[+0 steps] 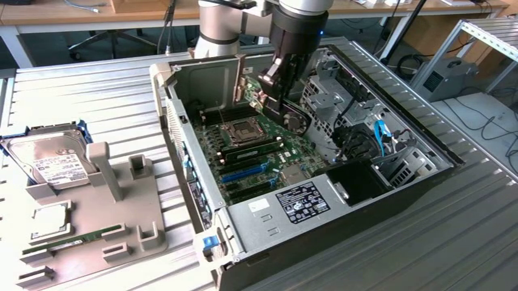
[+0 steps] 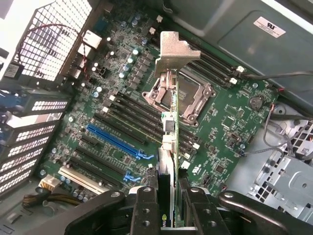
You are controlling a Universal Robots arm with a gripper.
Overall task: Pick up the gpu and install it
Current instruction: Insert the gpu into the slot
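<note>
The gripper (image 2: 166,208) was clamped partway closed on the gpu (image 2: 170,147), which stood edge-on between its fingers with its long axis running straight out from the jaws and its metal bracket (image 2: 175,53) at the far end. Beyond the card lay the motherboard (image 2: 230,112) inside the open computer case (image 1: 242,212); the blue expansion slots (image 2: 115,142) sat off to one side of the card's edge, not under it, and the CPU socket (image 2: 193,100) lay farther along its line.

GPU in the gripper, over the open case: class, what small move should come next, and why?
Probably shift it toward the blue slot before lowering: the gripper holds the GPU edge-on above the board, over the CPU socket, not a slot.
</note>
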